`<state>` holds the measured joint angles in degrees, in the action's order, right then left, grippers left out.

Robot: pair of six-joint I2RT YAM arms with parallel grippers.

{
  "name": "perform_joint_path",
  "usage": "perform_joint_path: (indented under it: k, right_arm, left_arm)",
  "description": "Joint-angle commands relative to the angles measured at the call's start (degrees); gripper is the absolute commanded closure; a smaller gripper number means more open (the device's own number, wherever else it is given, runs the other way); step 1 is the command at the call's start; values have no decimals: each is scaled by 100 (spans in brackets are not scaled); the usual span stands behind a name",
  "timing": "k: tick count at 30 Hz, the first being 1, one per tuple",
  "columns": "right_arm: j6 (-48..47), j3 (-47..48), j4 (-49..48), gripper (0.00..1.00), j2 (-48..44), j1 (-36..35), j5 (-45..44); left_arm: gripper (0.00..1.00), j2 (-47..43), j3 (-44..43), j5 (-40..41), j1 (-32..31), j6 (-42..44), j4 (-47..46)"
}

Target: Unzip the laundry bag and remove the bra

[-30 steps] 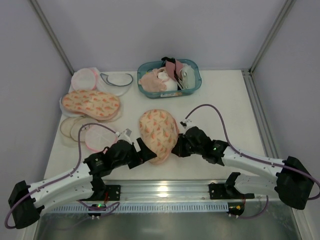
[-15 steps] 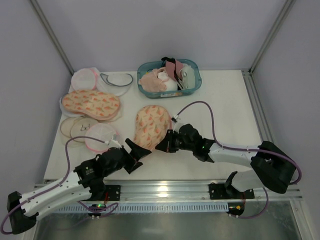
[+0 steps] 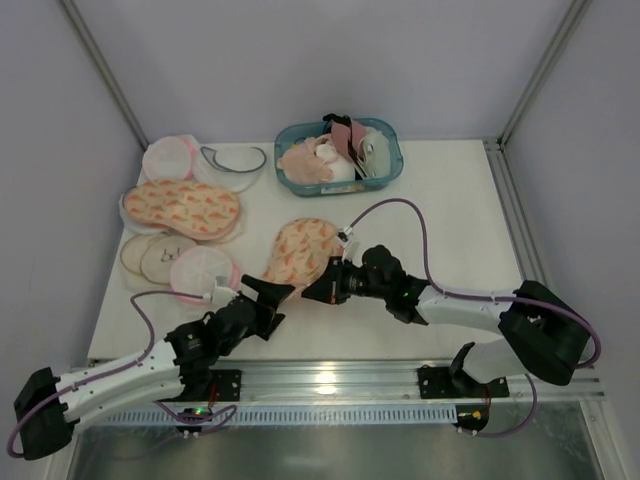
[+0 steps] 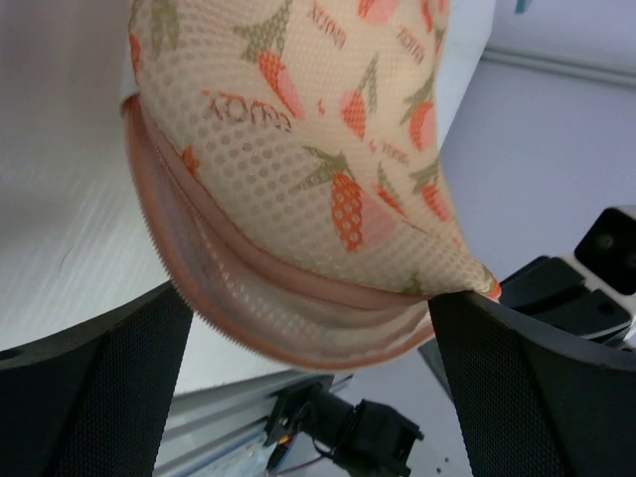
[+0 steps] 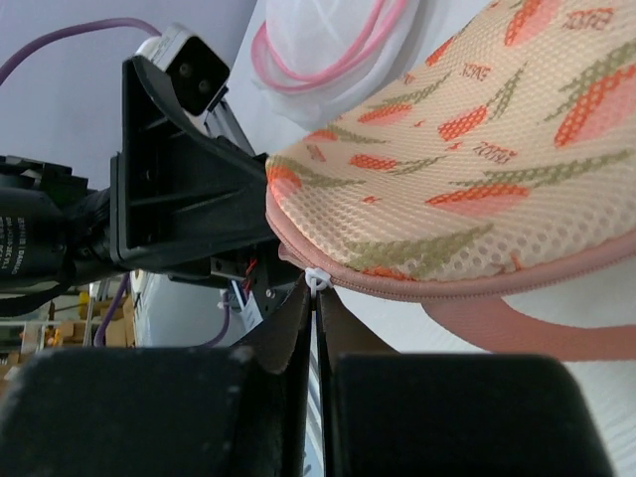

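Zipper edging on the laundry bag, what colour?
Pink zipper edging on the laundry bag; best in left wrist view.

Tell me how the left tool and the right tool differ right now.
The left tool stands wide open, its fingers either side of the laundry bag's near end; the right tool is shut, pinching the zipper pull. Both are at the bag's near edge.
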<state>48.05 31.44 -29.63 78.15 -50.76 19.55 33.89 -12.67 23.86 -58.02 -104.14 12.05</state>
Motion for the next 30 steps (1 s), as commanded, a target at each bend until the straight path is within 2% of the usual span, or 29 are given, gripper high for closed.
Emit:
perform_joint_path:
  k: [1,7,14,21,23,25,26,28,29,30]
  right_arm:
    - [-208,64,-597,96,113,-13,592]
    - [-349,-138,-272,96,-27,-13,515]
    - [-393,-244,-149,96,-19,-21,321]
    - [-419,-244,-280,96,-37,-30,426]
    - [-428,-261,-316,96,-63,-21,462]
    - [-507,-200,-167,96,-72,-21,453]
    - [-533,-182,-114,96,-89,-21,453]
    - [-639,-130,184,96,-124,-21,401]
    - [-700,-95,333,96,-142,-21,305]
    - [-753,1,692,96,-177,-21,243]
  left_arm:
    - [1,258,-254,1057,-16,-142,-906]
    - [0,74,-447,1525,-16,103,-1135]
    - [0,144,-544,1271,-16,289,-1161]
    - [2,539,-430,1192,-16,280,-1601]
    - [9,662,-430,1156,-8,297,-1758]
    - [23,821,-360,1130,-16,367,-1978]
    - [39,847,-325,1130,-16,394,-2196]
    - [53,821,-263,1165,-8,429,-2260]
    - [67,804,-271,1200,-16,464,-2208]
    - [74,760,-280,1235,-16,508,-2138]
